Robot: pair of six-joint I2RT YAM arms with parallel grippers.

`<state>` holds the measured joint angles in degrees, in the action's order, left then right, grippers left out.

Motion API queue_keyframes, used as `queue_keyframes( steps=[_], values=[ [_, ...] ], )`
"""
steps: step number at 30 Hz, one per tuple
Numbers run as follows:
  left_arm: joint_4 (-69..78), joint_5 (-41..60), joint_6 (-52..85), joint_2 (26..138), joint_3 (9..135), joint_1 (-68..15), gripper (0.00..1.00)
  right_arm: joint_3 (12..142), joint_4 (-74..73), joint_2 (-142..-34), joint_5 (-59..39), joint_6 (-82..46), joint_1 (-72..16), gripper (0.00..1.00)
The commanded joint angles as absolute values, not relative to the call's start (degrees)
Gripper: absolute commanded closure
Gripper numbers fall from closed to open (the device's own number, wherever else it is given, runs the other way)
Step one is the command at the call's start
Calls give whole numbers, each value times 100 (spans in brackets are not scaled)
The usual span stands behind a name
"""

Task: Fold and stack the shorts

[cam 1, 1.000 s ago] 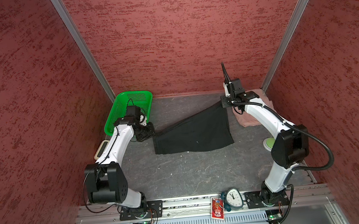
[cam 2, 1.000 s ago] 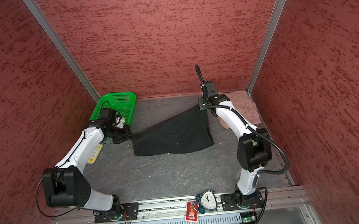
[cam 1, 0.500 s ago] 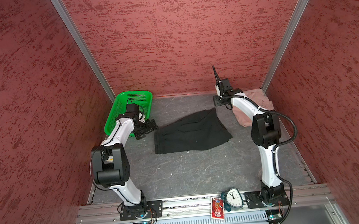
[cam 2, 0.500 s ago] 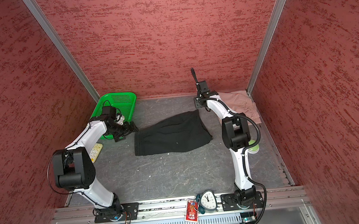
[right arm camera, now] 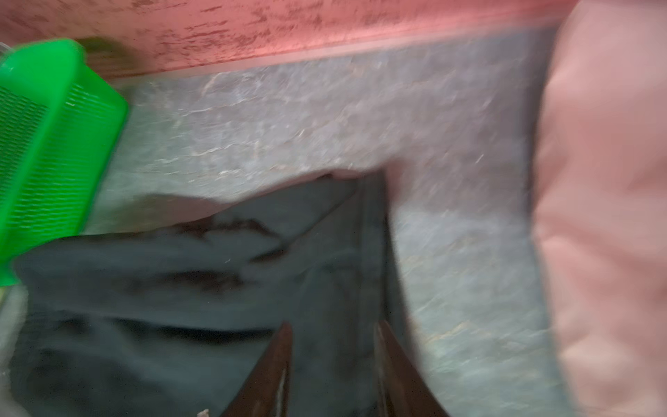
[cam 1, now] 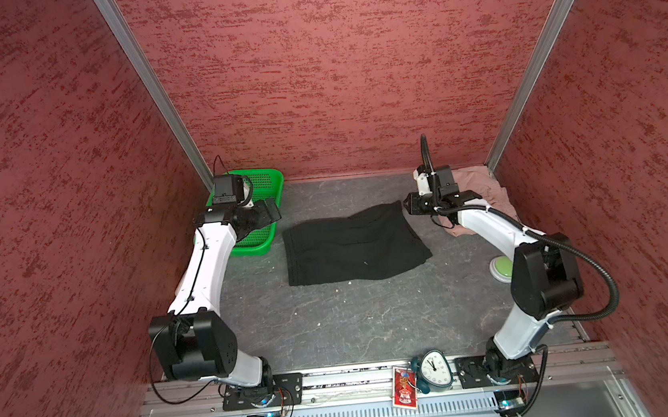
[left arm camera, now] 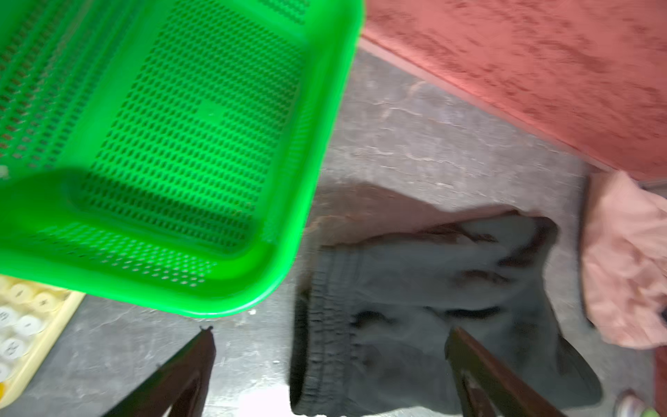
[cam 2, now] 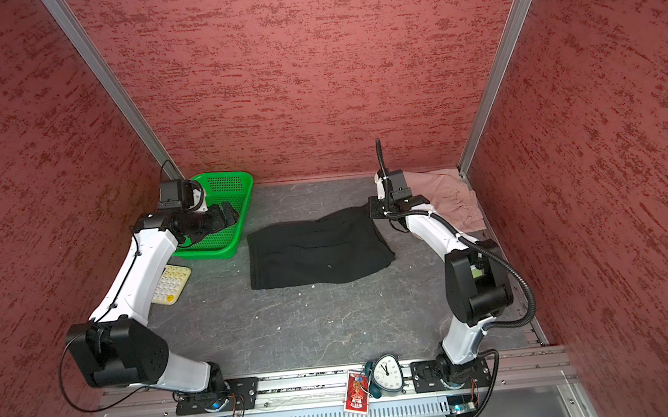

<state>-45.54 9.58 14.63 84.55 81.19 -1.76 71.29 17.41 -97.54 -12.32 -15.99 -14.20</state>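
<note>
The black shorts (cam 1: pixel 349 250) (cam 2: pixel 315 253) lie flat, folded over, in the middle of the table, with the waistband on the left. My left gripper (cam 1: pixel 270 213) (cam 2: pixel 228 213) hovers over the green basket, left of the shorts, open wide and empty; the left wrist view (left arm camera: pixel 330 332) shows the black shorts (left arm camera: pixel 415 307) below it. At the shorts' far right corner my right gripper (cam 1: pixel 407 204) (cam 2: pixel 372 212) (right arm camera: pixel 334 325) stands narrowly open, nothing pinched. The pink shorts (cam 1: pixel 485 186) (cam 2: pixel 448 194) (left arm camera: pixel 628 260) (right arm camera: pixel 606 216) lie crumpled in the far right corner, behind the right arm.
A green mesh basket (cam 1: pixel 275 177) (cam 2: pixel 224 253) (left arm camera: pixel 325 180) (right arm camera: pixel 54 144) stands at the far left. A cream keypad (cam 2: pixel 170 283) (left arm camera: pixel 21 325) lies under the left arm. A green and white disc (cam 1: pixel 501 268) sits at the right. A clock (cam 1: pixel 433 369) and a red card (cam 1: pixel 404 390) rest on the front rail.
Both grippers have let go of the black shorts, which were stretched between them and have dropped flat. The left gripper drew back over the basket. The right jaws have narrowed again.
</note>
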Motion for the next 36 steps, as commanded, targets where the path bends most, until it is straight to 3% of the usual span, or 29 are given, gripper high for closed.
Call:
queue_keyframes(
  steps=[1, 9, 17, 25, 30, 34, 36],
  values=[
    [-3476, 1878, 1384, 8452, 7600, -910, 1, 6392, 666, -9852, -1925, -2290, -1562, 71],
    [-1991, 2661, 1690, 9175, 6840, -1338, 1, 4857, -166, -9671, -1366, -2941, -1574, 80],
    [-2192, 2368, 1538, 9398, 6659, -1354, 1, 3823, -359, -9480, -852, -3290, -1412, 77],
    [-3084, 2456, 1595, 9171, 6759, -1634, 0, 2697, 845, -7349, -167, -4078, -1378, 68],
    [-3386, 2554, 1641, 8978, 7118, -2043, 1, 3028, 1415, -6135, 346, -3752, -1363, 56],
    [-2629, 2552, 1454, 9070, 7157, -2138, 0, 3612, 787, -6534, 253, -2945, -1377, 58],
    [-2207, 2508, 1421, 9247, 7172, -2074, 1, 4013, 499, -7127, 64, -2672, -1377, 66]
  ],
)
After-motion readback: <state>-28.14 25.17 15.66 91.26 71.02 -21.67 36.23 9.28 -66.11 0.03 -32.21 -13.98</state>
